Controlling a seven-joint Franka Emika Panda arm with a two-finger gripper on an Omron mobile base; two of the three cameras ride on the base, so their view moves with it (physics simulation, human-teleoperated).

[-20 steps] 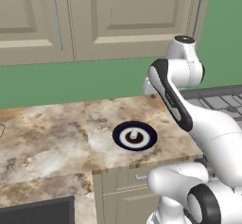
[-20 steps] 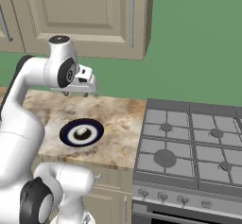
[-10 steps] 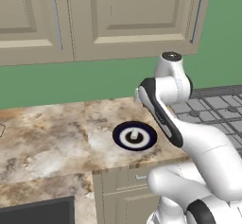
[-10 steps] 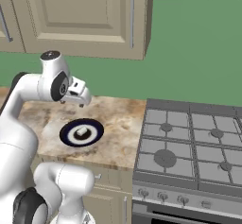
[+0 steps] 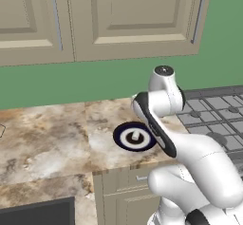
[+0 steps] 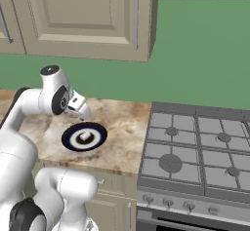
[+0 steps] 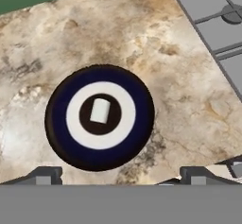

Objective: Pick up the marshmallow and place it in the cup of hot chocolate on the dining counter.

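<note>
**Open gripper above the plated marshmallow**

The marshmallow [image 7: 100, 110] lies on the dark centre of a round dark-blue-and-white ringed plate [image 7: 64, 138], a small white lump much smaller than the plate. In the left base view the marshmallow [image 5: 135, 136] sits on the plate [image 5: 122, 141], which rests on the mottled tan-and-brown stone surface [image 5: 42, 143] near its front edge, just left of a grey gas hob [image 5: 213, 119]. The gripper [image 7: 120, 173] hangs above the plate with its two dark fingertips [image 7: 45, 175] spread wide apart and nothing between them; it touches neither plate nor marshmallow. In the right base view the gripper [image 6: 80, 109] sits just above the far rim of the plate [image 6: 68, 140]. Beige panelled wall cabinets [image 5: 128, 15] hang over a green wall [image 6: 195, 54].
</note>
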